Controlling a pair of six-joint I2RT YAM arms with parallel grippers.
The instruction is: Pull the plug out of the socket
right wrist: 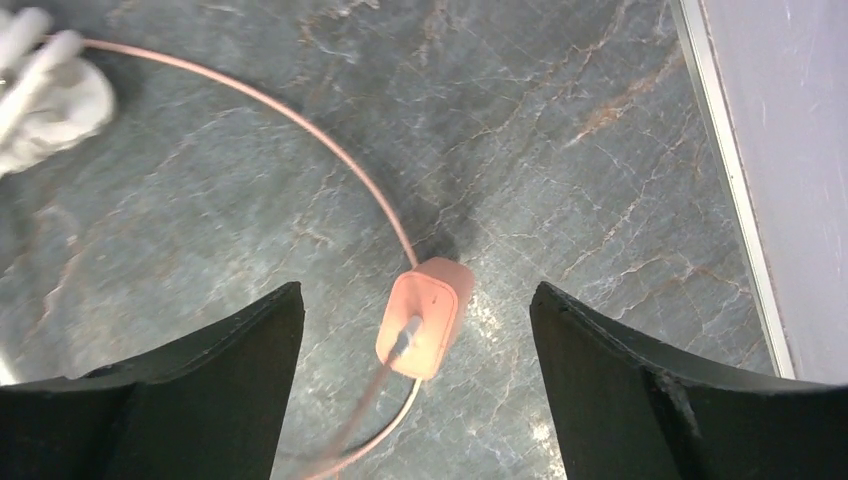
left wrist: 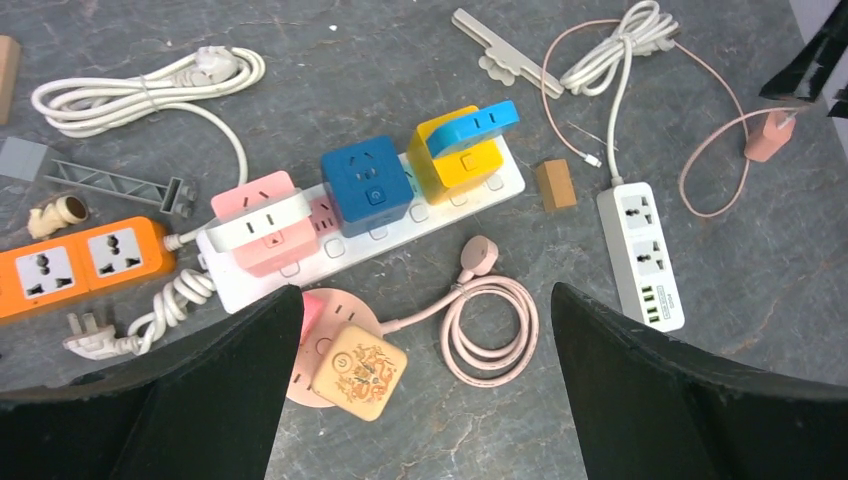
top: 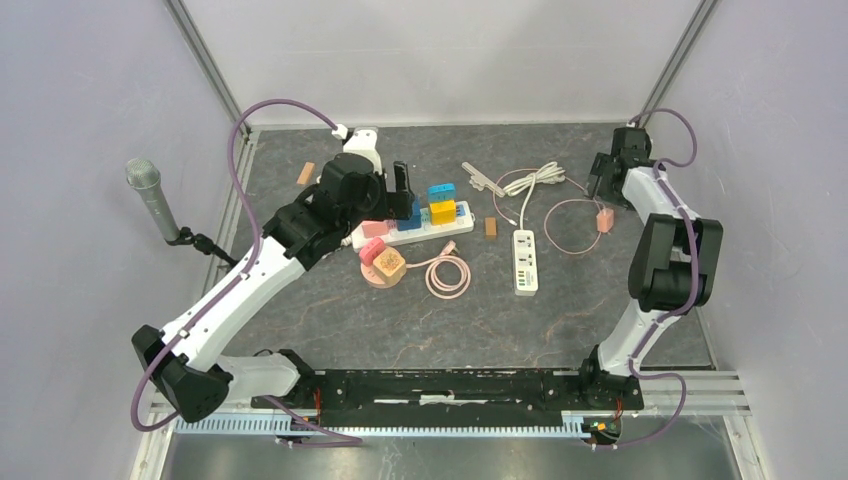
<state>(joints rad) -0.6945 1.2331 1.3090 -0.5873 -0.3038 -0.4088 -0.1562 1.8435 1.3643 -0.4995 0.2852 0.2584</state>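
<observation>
One beige plug (left wrist: 358, 372) beneath spread left pincer (left wrist: 422, 300)

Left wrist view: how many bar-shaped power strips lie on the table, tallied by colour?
Orange: 1, the orange strip
White: 2, the long white strip and the short white strip
Total: 3

Clearance: white power strip (left wrist: 350, 250)
Three cube plugs (left wrist: 366, 185) packed close on top; round pink socket (left wrist: 335, 315) and coiled cable (left wrist: 490, 335) crowd its near side; far-side table (left wrist: 400, 70) open.
</observation>
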